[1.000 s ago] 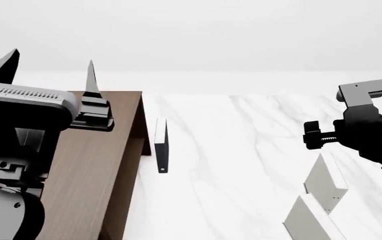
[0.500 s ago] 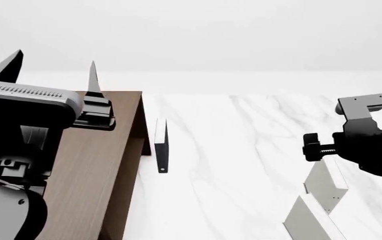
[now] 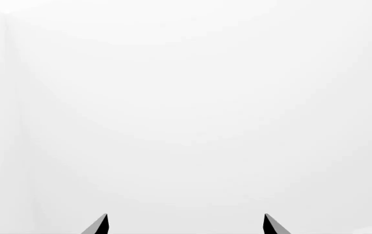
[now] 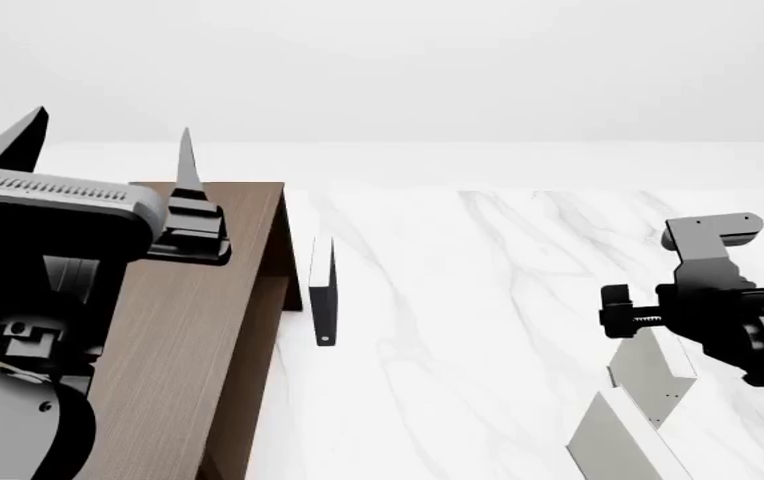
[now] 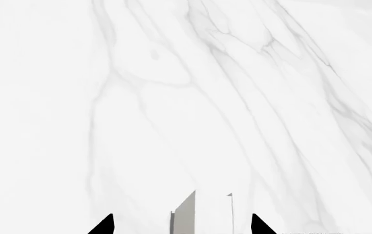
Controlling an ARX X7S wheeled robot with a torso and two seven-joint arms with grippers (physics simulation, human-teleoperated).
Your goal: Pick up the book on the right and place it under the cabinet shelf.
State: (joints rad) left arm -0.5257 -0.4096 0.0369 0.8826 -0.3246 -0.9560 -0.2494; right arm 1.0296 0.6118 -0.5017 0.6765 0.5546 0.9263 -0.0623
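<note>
The dark brown cabinet shelf (image 4: 195, 330) fills the left of the head view. Two pale books stand at the right. The farther one, the book (image 4: 650, 375), sits just below my right arm (image 4: 716, 305). In the right wrist view my right gripper (image 5: 180, 225) is open, and the book's grey face (image 5: 184, 214) and white edge show between its fingertips without touching them. My left gripper (image 4: 102, 150) is open and empty. It is raised above the cabinet's near left and points at a blank wall, as the left wrist view (image 3: 186, 225) shows.
A thin black book (image 4: 325, 300) stands upright just right of the cabinet. The greyer twin book (image 4: 622, 440) stands nearer to me, close in front of the off-white one. The white marble tabletop (image 4: 489, 300) spreads between the cabinet and the books.
My right arm has come down and a little left, closer over the farther pale book. My left arm has hardly moved.
</note>
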